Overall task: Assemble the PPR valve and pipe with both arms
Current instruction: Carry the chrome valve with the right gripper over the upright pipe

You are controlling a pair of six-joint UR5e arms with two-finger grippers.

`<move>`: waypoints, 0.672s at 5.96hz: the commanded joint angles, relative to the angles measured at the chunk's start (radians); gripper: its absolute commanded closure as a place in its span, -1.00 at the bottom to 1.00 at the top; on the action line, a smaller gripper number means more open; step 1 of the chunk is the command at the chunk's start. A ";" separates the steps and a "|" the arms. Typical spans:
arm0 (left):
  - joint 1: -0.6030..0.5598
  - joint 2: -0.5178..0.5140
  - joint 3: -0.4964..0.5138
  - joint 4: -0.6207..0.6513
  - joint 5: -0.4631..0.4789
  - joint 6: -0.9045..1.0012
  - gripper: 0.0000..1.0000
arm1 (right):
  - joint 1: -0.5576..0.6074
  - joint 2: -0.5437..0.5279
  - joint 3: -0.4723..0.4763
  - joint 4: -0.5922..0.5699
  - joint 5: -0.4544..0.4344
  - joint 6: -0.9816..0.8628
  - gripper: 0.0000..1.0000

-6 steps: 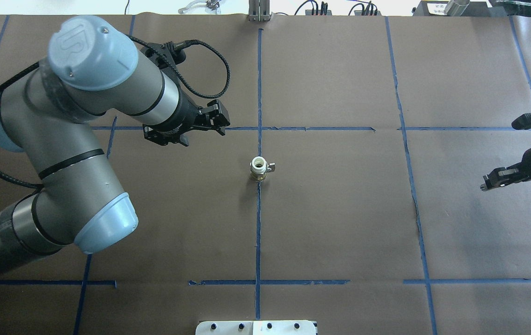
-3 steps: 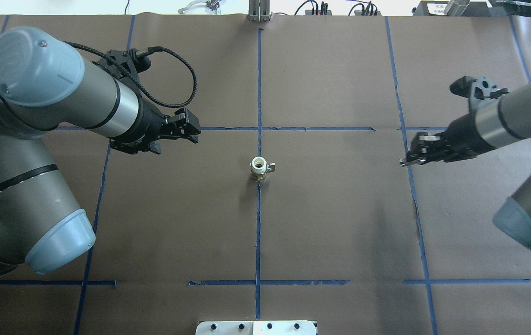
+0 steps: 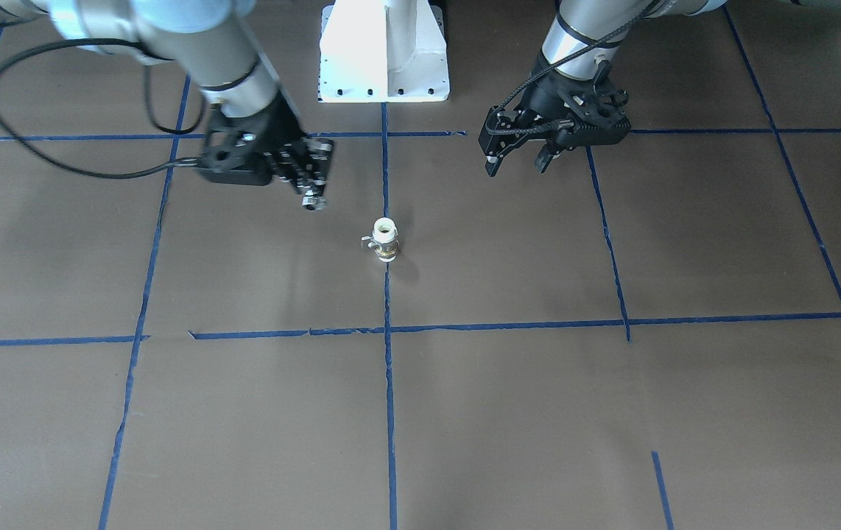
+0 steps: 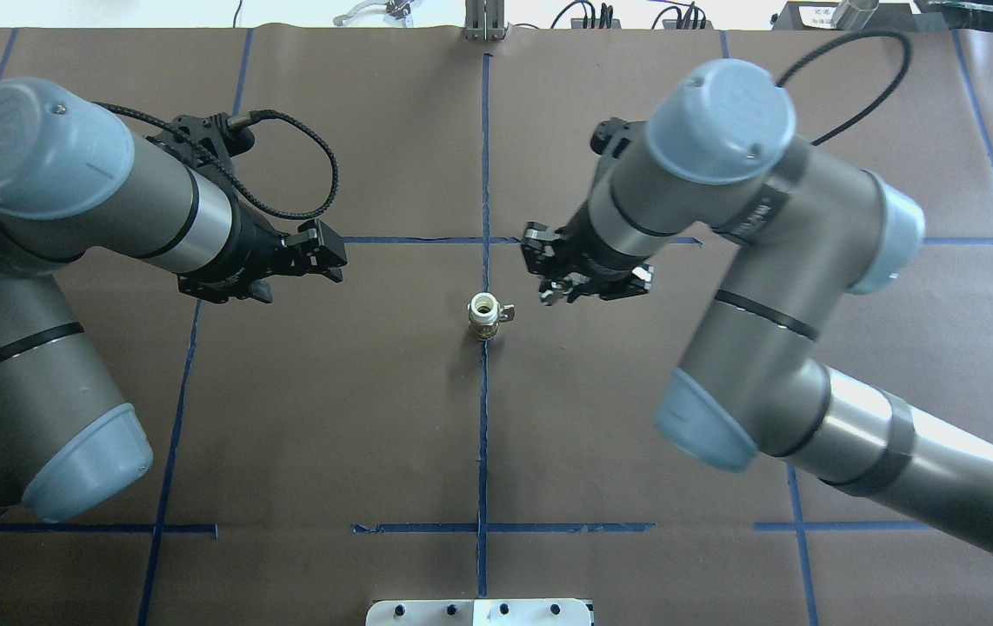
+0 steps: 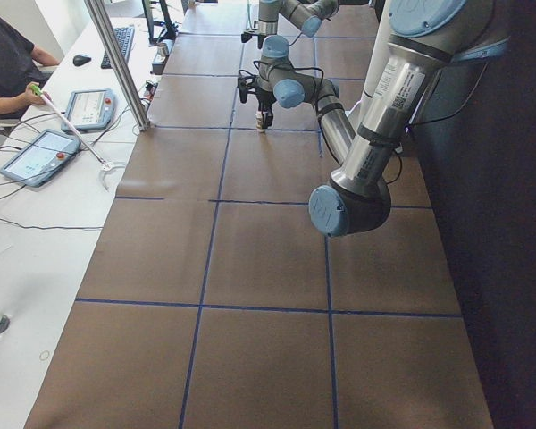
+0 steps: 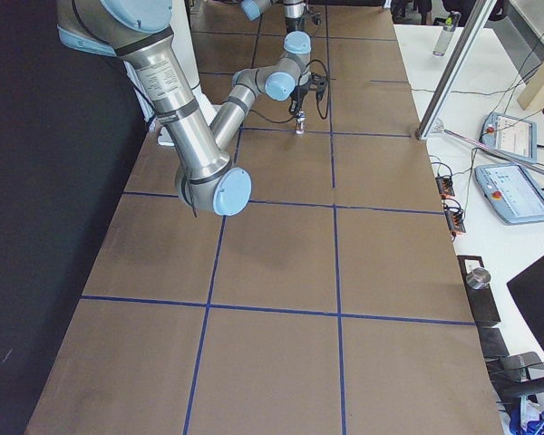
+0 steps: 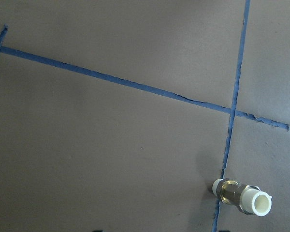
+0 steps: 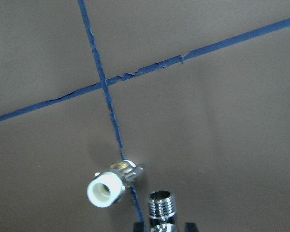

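Valve first: the PPR valve (image 4: pixel 483 315) stands upright on the brown paper of the table (image 4: pixel 331 417), exactly on the blue tape line (image 4: pixel 483 435) that runs down the middle. Its white plastic end looks up and the brass-coloured middle is under it. The small silver handle sticks out toward the side of the robot's right arm. It stands free of both grippers.

Just beside the valve, on the handle side, is the right gripper (image 3: pixel 310 193). Its fingers are closed on the pipe (image 8: pixel 161 205) — a short chrome piece whose threaded end sticks out past the fingertips. In the right wrist view this threaded end is near the white mouth of the valve but apart from it, a little to one side.

The left gripper (image 3: pixel 517 165) is on the other side of the valve and farther from it than the right one. Its two fingers are spread apart and hold nothing. In the left wrist view the valve appears low in the corner, on the tape line.

Behind, at the robot's edge of the table, the white pedestal base (image 3: pixel 384 51) sits on the same middle line. In the exterior left view a person in a dark shirt (image 5: pixel 4 49) sits at a white side desk — only partly in view.
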 commanded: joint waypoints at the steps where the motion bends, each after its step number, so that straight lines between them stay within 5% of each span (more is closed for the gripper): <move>1: 0.004 0.009 0.001 0.000 0.000 0.000 -0.71 | -0.021 0.184 -0.195 -0.015 -0.029 0.095 1.00; 4: 0.010 0.009 0.012 -0.019 0.002 -0.003 -0.73 | -0.054 0.169 -0.200 -0.032 -0.030 0.126 0.98</move>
